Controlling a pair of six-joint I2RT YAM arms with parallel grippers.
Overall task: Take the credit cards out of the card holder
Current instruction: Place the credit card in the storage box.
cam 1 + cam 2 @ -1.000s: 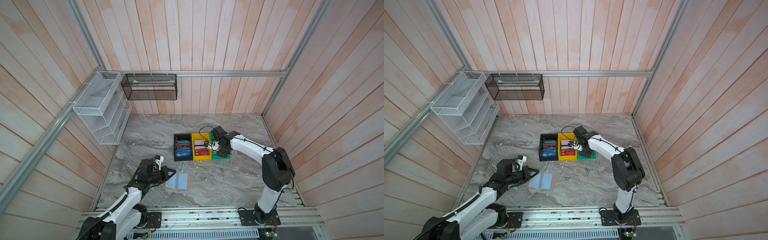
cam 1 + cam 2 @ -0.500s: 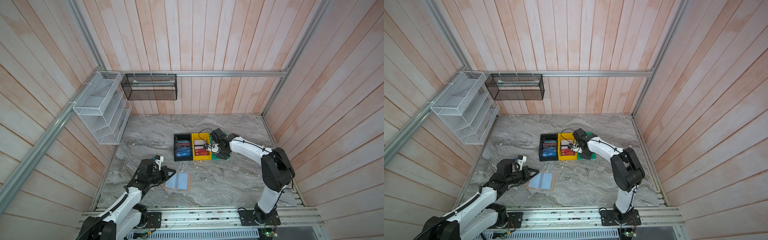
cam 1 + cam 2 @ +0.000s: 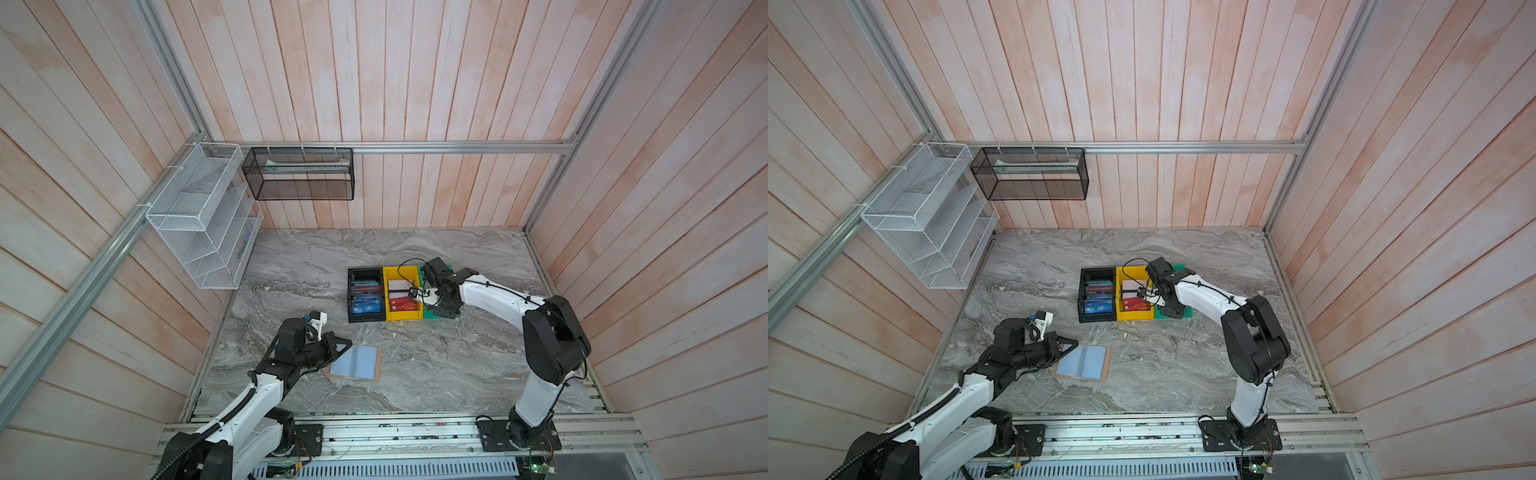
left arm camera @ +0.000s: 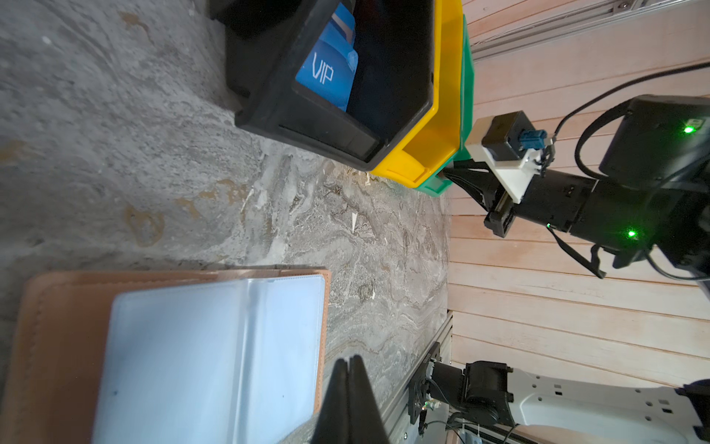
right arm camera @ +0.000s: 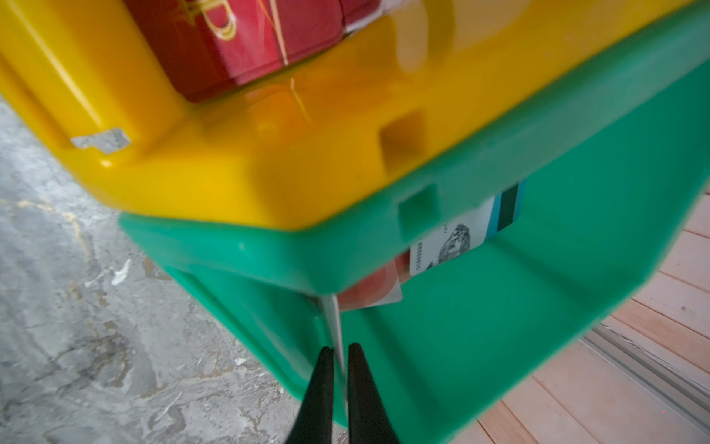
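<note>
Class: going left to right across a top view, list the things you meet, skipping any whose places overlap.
white wire rack → card holder → yellow bin → green bin → right arm's base

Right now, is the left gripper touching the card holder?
No. In the left wrist view the shut left gripper overlaps the card holder at one edge, but it is held above it.
</note>
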